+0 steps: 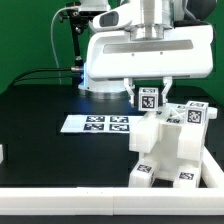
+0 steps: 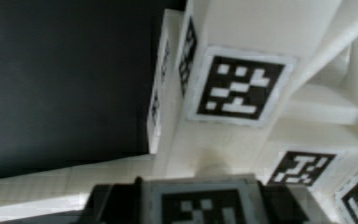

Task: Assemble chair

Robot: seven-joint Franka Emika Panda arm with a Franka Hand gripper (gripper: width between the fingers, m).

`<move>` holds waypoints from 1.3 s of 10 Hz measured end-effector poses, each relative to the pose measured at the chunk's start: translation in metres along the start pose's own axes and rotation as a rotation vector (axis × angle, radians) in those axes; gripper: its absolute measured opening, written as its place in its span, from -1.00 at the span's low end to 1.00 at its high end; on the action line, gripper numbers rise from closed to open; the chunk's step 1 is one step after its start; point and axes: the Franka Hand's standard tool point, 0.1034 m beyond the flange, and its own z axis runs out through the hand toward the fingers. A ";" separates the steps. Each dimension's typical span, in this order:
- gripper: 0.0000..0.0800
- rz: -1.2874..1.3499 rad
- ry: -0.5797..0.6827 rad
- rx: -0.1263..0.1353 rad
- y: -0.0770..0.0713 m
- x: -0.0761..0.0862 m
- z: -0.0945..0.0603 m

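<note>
the partly built white chair (image 1: 165, 145) stood on the black table (image 1: 50, 105), toward the exterior view's right and near the table's front edge. it was a blocky stack of matte white panels and bars, with small black-and-white tags on several faces: two low on the front, two on the upper blocks. the robot arm (image 1: 140, 50) reached down from above, its wide white body hanging right over the chair. the gripper (image 1: 148, 97) sat at the top of the assembly, where a tagged part (image 1: 149, 98) stood between its dark fingers. the jaws stood at a middling width; whether they actually pressed on that part could not be told from either view.

the marker board (image 1: 96, 124), a flat white strip with several tags, lay on the table just beside the chair on the exterior view's left. a green backdrop (image 1: 25, 40) rose behind the table.

in the wrist view a large tag (image 2: 240, 87) on a white panel filled the middle, blurred, with black table beside it and more tagged chair faces (image 2: 300, 165) nearby.
</note>
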 end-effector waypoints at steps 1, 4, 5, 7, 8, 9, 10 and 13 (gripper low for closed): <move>-0.30 -0.001 0.007 0.000 0.000 0.001 0.000; -0.30 -0.005 0.024 -0.001 -0.001 0.002 0.001; -0.30 -0.006 0.027 -0.001 -0.002 0.002 0.001; -0.30 -0.012 0.022 0.004 -0.008 -0.001 0.003; -0.30 -0.012 0.022 0.003 -0.007 -0.001 0.003; -0.30 -0.013 0.020 0.002 -0.007 -0.002 0.004; -0.30 -0.014 0.019 0.001 -0.007 -0.003 0.005; -0.30 -0.020 0.042 -0.006 -0.004 -0.001 0.008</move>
